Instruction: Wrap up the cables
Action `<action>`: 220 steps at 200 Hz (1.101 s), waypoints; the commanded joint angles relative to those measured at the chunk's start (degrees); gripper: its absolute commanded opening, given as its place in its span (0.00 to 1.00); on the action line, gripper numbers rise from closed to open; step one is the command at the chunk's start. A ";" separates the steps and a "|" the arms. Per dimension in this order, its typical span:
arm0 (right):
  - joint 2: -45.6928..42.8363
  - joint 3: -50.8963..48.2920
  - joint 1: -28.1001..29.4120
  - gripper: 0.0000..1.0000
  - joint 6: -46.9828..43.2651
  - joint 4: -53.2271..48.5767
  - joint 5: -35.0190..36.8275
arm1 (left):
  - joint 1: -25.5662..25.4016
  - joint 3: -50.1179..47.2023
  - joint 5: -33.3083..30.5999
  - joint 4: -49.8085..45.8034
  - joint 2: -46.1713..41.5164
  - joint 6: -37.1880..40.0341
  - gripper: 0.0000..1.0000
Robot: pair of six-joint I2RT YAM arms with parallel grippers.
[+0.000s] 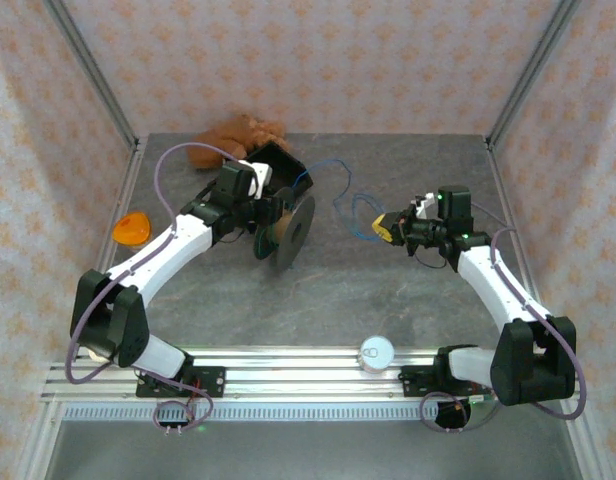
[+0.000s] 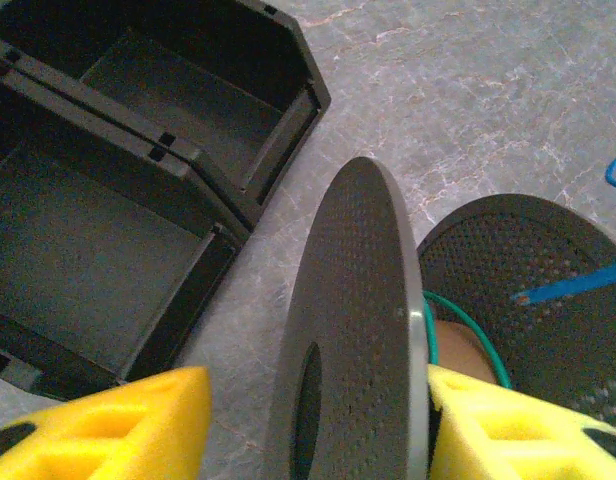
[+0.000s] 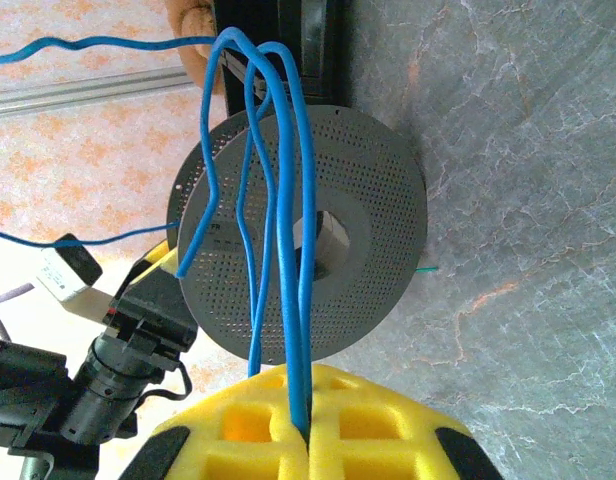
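Right end effector pinches blue cable; left end effector seemingly spread around spool.

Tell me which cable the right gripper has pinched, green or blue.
The blue cable: its strands run down into the shut right gripper. The green cable lies wound on the spool instead.

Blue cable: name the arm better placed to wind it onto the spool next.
Probably right: the right gripper is shut on the blue cable, facing the spool; the left gripper straddles its flange.
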 commanded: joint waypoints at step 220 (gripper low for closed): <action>7.55 -0.27 6.23 0.00 2.51 6.58 -0.09 | 0.18 -2.78 1.71 2.78 -4.28 3.72 0.71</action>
